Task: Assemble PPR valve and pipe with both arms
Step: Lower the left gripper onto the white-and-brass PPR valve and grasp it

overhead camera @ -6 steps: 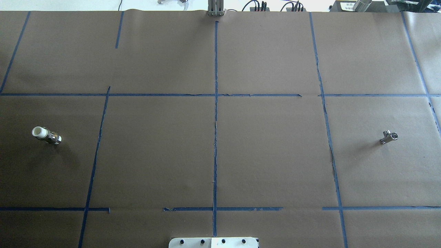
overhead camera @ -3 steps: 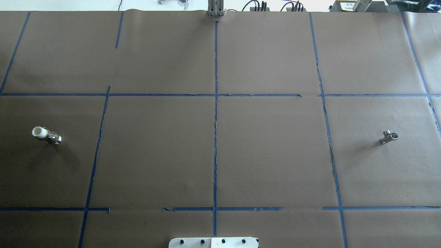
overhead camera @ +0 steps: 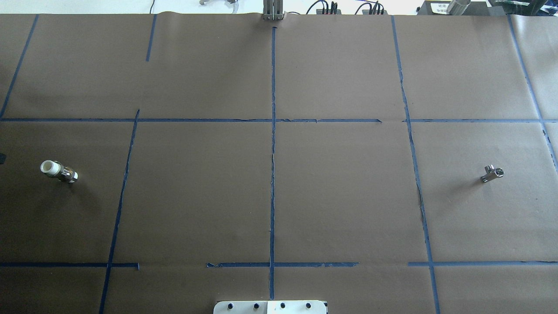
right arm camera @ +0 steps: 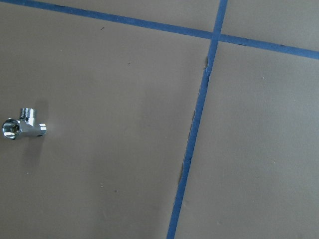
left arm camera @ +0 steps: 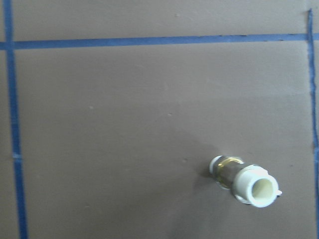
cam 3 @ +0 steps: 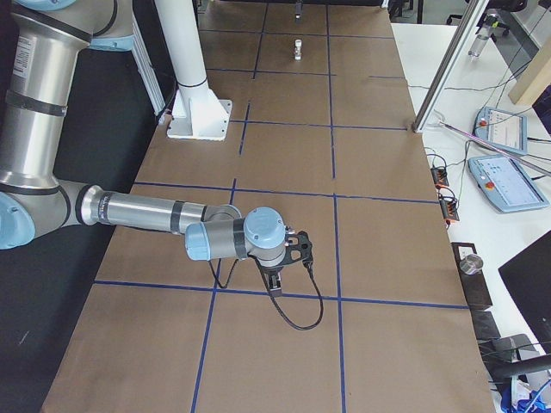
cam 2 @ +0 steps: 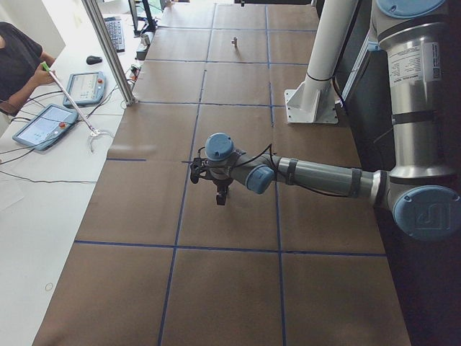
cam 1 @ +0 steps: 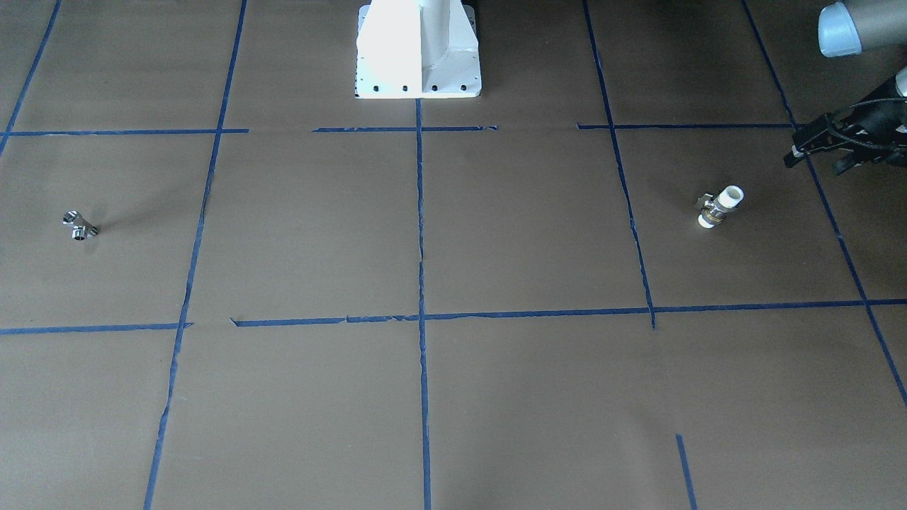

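Observation:
The PPR valve (overhead camera: pixel 59 171), white-ended with a brass middle band, lies on its side on the brown paper at the table's left; it also shows in the front view (cam 1: pixel 719 207) and the left wrist view (left arm camera: pixel 244 181). The pipe (overhead camera: pixel 492 173), a small silver T fitting, lies at the table's right and shows in the right wrist view (right arm camera: pixel 22 128). My left gripper (cam 1: pixel 815 163) hovers beside and above the valve, apart from it, empty, its jaws apart. My right gripper (cam 3: pixel 274 288) shows only in the right side view, pointing down; it is open.
The white robot pedestal (cam 1: pixel 418 49) stands at the table's near edge in the middle. Blue tape lines (overhead camera: pixel 273 174) divide the brown paper into squares. An aluminium post (overhead camera: pixel 273 11), cables and tablets (cam 2: pixel 47 124) sit along the far edge, where an operator (cam 2: pixel 18 58) stands.
A dark tip of the left arm now shows at the overhead view's left edge, near the valve. The valve and pipe have not moved.

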